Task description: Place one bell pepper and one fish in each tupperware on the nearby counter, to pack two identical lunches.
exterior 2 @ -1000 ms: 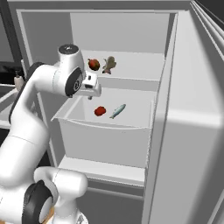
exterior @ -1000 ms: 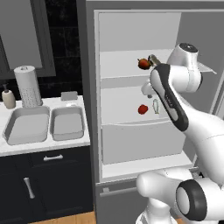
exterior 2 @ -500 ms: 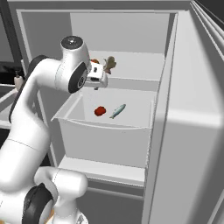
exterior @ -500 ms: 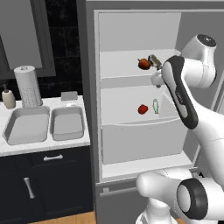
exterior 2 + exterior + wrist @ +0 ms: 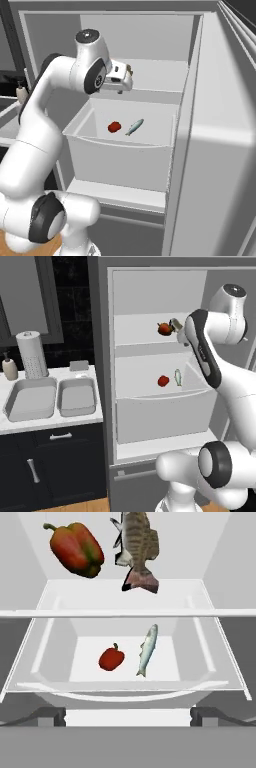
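We hold the two-finger gripper (image 5: 128, 716) wide open, empty, facing the glossy red bell pepper (image 5: 76, 550) and mottled brown fish (image 5: 137, 547) on the white fridge shelf (image 5: 128, 613), ready to pick.

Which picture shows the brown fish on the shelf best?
The hand view: the brown fish is big and clear beside a pepper. In the left base view it is small and half hidden by the arm. The right base view shows just a sliver.

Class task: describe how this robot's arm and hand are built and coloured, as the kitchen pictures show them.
The arm is glossy white, made of thick rounded segments joined by dark grey round joint caps. A dark stripe runs along one link in the left base view. The hand is a small white block. Its fingers are small and dark, with squared tips. No cables show.
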Motion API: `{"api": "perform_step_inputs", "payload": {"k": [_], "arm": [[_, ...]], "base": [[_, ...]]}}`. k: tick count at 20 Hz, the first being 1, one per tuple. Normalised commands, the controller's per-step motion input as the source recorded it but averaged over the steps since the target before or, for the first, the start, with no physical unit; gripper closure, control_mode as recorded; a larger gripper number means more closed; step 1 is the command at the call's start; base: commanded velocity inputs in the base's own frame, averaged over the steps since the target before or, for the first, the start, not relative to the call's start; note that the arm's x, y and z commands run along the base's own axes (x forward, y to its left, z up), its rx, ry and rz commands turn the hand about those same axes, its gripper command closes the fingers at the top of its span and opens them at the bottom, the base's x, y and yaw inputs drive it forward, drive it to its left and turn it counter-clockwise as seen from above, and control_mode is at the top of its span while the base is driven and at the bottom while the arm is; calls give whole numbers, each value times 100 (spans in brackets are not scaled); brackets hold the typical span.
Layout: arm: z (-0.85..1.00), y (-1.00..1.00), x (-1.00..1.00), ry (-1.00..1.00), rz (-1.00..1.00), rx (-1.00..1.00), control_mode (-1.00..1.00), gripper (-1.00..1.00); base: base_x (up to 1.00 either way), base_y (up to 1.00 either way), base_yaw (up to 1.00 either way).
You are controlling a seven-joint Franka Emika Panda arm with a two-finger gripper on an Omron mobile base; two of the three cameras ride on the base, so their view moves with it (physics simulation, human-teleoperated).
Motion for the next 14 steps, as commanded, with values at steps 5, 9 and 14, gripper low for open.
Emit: {"api": "perform_step_inputs", "payload": {"k": [5, 9, 14], "arm": [[0, -38, 37, -4, -5, 1, -100, -100], [0, -10, 39, -9, 0, 0, -100, -100], [-2, 1, 49, -15, 1, 0, -100, -100]], "base": [[0, 0, 0], [0, 0, 0], [0, 0, 0]]}}
